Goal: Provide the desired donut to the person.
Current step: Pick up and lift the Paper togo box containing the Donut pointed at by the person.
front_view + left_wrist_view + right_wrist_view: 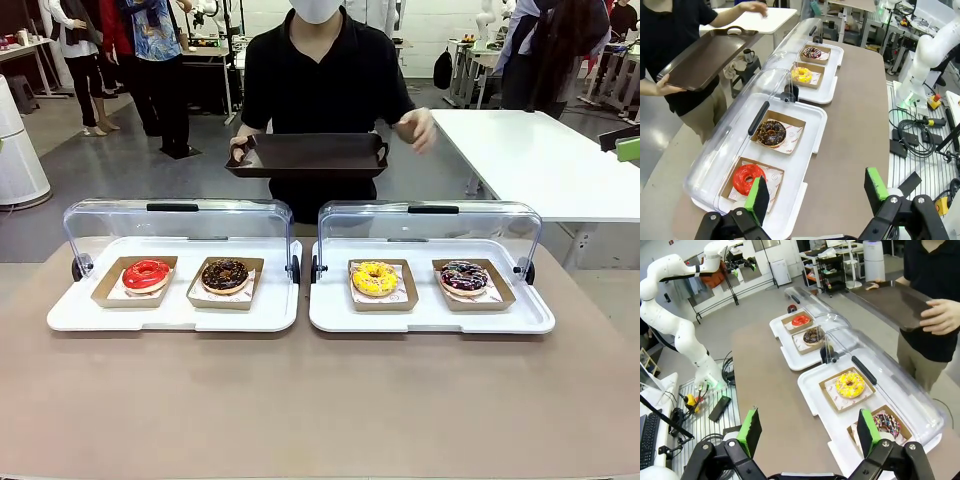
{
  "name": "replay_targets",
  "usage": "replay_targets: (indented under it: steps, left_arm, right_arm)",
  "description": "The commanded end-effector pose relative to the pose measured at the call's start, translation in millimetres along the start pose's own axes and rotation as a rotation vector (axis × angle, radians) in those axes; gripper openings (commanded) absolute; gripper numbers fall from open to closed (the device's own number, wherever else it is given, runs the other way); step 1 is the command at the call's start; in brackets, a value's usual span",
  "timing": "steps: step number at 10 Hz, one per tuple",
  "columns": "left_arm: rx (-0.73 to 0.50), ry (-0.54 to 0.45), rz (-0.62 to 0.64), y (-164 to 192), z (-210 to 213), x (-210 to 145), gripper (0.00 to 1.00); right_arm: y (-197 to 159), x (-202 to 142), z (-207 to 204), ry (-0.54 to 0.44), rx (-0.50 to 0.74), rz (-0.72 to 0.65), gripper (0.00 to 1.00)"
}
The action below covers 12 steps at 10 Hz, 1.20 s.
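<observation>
From my station the brown desk is bare along its near edge. Two white trays sit side by side along its far edge. The left tray lies toward the far left corner and the right tray toward the far right corner. Each has its clear hinged cover swung up at the back, the left cover and the right cover.

Four donuts sit in cardboard boats, two to a tray. The left tray holds a red glazed donut and a chocolate sprinkled donut. The right tray holds a yellow donut and a purple glazed donut. I cannot tell which one is wanted.

The person stands just past the far edge, at the gap between the trays. One hand grips a dark brown serving tray, and the other hand is lifted off to the side and blurred.

The left gripper hangs above the left end of the desk, its jaws spread wide with nothing between them. The right gripper hangs above the right end, its jaws equally wide and empty.

Beyond the desk I see a grey floor, a white desk at far right, and other people standing far left. Cables trail on the slatted metal bench by the right arm's base.
</observation>
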<state>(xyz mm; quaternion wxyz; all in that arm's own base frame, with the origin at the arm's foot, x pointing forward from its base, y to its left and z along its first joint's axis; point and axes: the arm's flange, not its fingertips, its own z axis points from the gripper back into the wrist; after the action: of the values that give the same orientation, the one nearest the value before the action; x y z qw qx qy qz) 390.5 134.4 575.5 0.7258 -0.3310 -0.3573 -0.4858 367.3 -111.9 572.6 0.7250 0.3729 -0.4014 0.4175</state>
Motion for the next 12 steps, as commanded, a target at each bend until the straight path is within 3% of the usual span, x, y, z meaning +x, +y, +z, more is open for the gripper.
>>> replay_targets:
  steps: [1,12]
  left_arm:
    - [-0.002,-0.01,-0.001,0.7,4.2,0.9,1.0]
    - [-0.002,-0.01,-0.001,0.7,4.2,0.9,1.0]
  right_arm:
    - [-0.5,0.7,-0.8,-0.006,0.005,0.004,1.0]
    - [-0.5,0.7,-0.8,-0.006,0.005,0.004,1.0]
